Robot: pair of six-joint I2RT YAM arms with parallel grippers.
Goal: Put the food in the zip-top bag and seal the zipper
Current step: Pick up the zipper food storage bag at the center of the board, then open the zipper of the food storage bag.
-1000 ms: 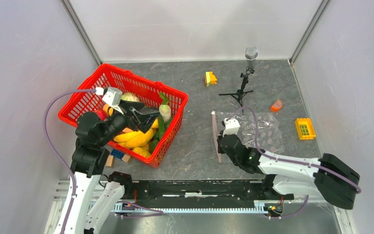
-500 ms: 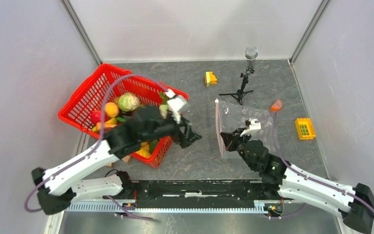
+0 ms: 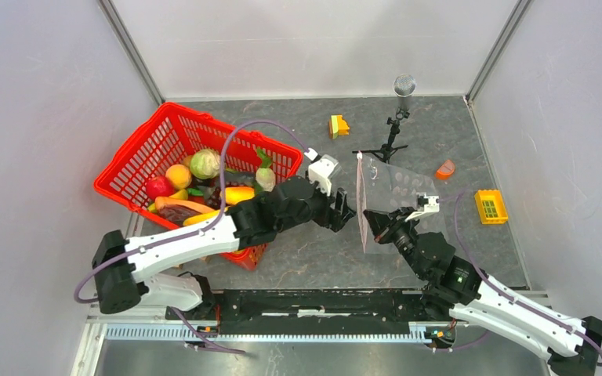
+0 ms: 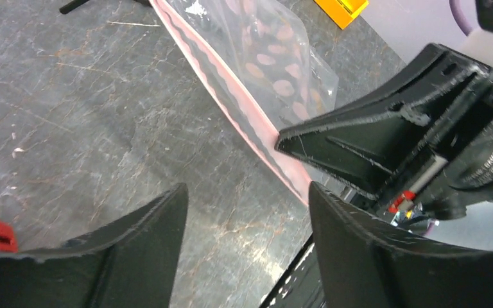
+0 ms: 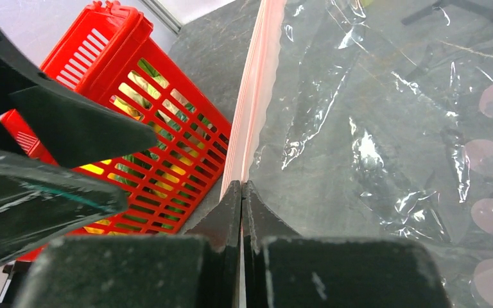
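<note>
The clear zip-top bag [image 3: 400, 188] is held up by its pale pink zipper [image 3: 360, 204], which stands nearly on edge. My right gripper [image 3: 372, 224] is shut on the zipper's lower part; in the right wrist view its jaws [image 5: 241, 187] pinch the pink strip [image 5: 251, 102]. My left gripper [image 3: 345, 210] is open and empty, just left of the zipper. In the left wrist view its open jaws [image 4: 247, 192] hang over the bare table, with the zipper [image 4: 231, 102] ahead. The food, bananas [image 3: 237, 193], a green piece [image 3: 204, 164] and an orange [image 3: 178, 175], lies in the red basket [image 3: 137, 153].
A microphone on a small tripod [image 3: 392, 133] stands behind the bag. A yellow-orange block [image 3: 338, 125], an orange piece [image 3: 444, 168] and a yellow block [image 3: 491, 206] lie on the table. The red basket also shows in the right wrist view [image 5: 135, 96].
My left arm swung out of the basket and reached right to the bag, empty. My right gripper raised the zipper edge.
</note>
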